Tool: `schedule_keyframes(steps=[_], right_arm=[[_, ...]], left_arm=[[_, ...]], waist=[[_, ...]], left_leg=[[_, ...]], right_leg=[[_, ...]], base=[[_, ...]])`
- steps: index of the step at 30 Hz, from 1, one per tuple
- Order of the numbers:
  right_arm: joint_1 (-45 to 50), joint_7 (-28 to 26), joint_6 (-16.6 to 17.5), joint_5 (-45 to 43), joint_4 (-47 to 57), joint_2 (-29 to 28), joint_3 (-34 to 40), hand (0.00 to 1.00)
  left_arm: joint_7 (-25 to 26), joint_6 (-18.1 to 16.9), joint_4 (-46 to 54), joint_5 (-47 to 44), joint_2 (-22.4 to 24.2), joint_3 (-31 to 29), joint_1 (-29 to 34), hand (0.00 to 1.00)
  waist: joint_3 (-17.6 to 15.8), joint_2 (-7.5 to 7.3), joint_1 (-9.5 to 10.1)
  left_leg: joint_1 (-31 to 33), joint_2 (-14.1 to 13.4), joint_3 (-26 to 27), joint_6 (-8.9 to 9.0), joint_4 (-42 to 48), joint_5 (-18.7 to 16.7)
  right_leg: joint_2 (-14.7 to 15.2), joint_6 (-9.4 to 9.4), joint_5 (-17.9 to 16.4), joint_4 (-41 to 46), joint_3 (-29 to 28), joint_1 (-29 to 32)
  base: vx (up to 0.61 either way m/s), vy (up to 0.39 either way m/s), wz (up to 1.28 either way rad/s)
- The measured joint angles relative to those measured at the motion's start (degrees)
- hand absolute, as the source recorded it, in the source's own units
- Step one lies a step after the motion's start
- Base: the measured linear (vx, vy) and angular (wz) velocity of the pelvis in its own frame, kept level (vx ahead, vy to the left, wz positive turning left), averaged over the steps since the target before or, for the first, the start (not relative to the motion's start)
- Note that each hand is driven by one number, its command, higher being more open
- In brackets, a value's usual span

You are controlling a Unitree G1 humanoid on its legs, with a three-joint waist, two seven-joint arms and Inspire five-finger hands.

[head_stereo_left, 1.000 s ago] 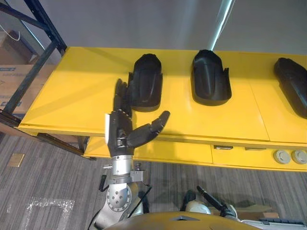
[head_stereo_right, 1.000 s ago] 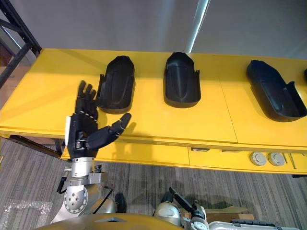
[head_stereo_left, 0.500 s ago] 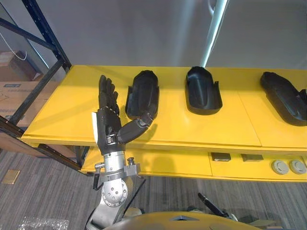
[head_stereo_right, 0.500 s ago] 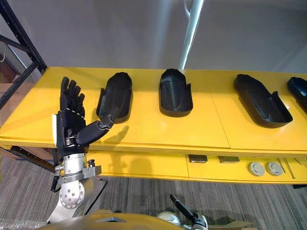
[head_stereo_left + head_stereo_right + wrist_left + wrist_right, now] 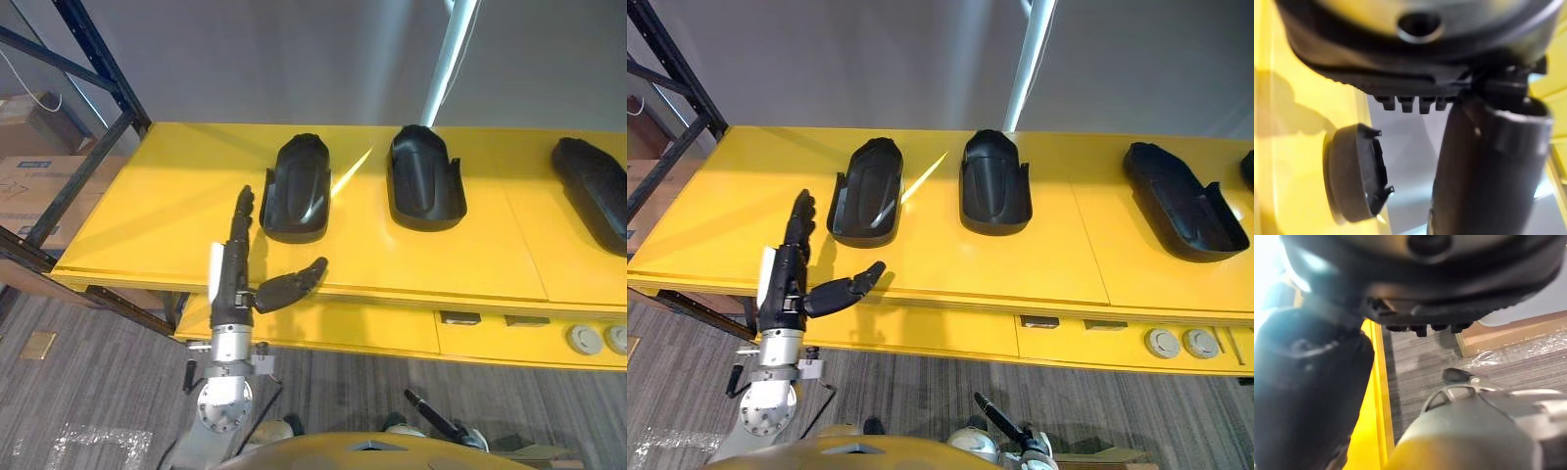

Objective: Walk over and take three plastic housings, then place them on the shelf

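Left eye view: left robot hand (image 5: 227,279) spread wide, empty, beside the nearest plastic housing (image 5: 296,186) on the tabletop (image 5: 167,196); second housing (image 5: 426,178) and third housing (image 5: 598,191) lie rightward. Right wrist view: right robot hand (image 5: 1415,279) above floor (image 5: 1420,367), grasp unreadable.

Left housing (image 5: 296,186), middle housing (image 5: 425,178), right housing (image 5: 594,191) on table (image 5: 147,196); left hand (image 5: 233,279) before left housing.
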State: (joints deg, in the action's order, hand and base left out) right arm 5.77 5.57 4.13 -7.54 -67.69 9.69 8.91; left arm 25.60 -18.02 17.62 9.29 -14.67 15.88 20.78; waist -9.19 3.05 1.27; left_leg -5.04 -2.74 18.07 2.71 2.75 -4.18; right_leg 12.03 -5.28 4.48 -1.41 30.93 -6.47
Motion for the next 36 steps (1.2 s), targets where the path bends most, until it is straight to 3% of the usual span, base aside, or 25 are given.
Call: schedule_keyframes(steps=[5, 18, 24, 36], right_arm=[[-1.2, -0.1, 0.1, 0.4, -0.2, 0.3, 0.8, 1.00], [-2.8, -0.1, -0.1, 0.4, -0.2, 0.1, 2.9, 1.00], [-4.0, -0.1, -0.3, 0.4, -0.1, 0.0, 2.9, 1.00], [-5.4, -0.2, -0.3, 0.4, 0.0, -0.5, 2.9, 1.00]], left_arm=[[-6.6, -1.2, 0.6, -8.3, 0.1, -2.9, 1.2, 1.00], [-18.7, -2.2, -1.0, -16.5, 2.5, 3.1, 4.6, 1.00], [-18.6, -2.3, -4.0, -20.4, 1.5, 5.6, 5.4, 1.00], [-16.8, -4.6, -4.3, -20.1, -0.9, 8.9, 6.3, 1.00]], waist=[[-0.5, 0.67, 0.40], [-0.8, 0.81, 1.55], [-2.2, 1.13, 1.30], [-2.3, 1.21, -0.04]], left_leg=[[0.6, 0.3, -0.9, -0.27, 0.0, 0.2], [0.6, 0.4, -1.7, -0.25, -1.1, 0.7], [-0.8, 0.5, -1.9, -0.24, -2.4, 1.8], [-2.5, 0.2, -2.1, 0.19, -6.2, 4.2]], right_leg=[[0.3, -0.02, -0.1, 0.2, 0.8, 0.1], [0.3, 0.06, -0.4, 0.4, 1.7, 0.0], [0.3, 0.33, -0.7, 0.5, 2.0, -0.6], [-0.2, 0.18, -1.1, 0.4, 2.6, -0.7]], base=[[0.00, 0.016, 0.09], [0.00, 0.000, 0.02], [0.00, 0.000, 0.01], [0.00, -0.013, 0.01]])
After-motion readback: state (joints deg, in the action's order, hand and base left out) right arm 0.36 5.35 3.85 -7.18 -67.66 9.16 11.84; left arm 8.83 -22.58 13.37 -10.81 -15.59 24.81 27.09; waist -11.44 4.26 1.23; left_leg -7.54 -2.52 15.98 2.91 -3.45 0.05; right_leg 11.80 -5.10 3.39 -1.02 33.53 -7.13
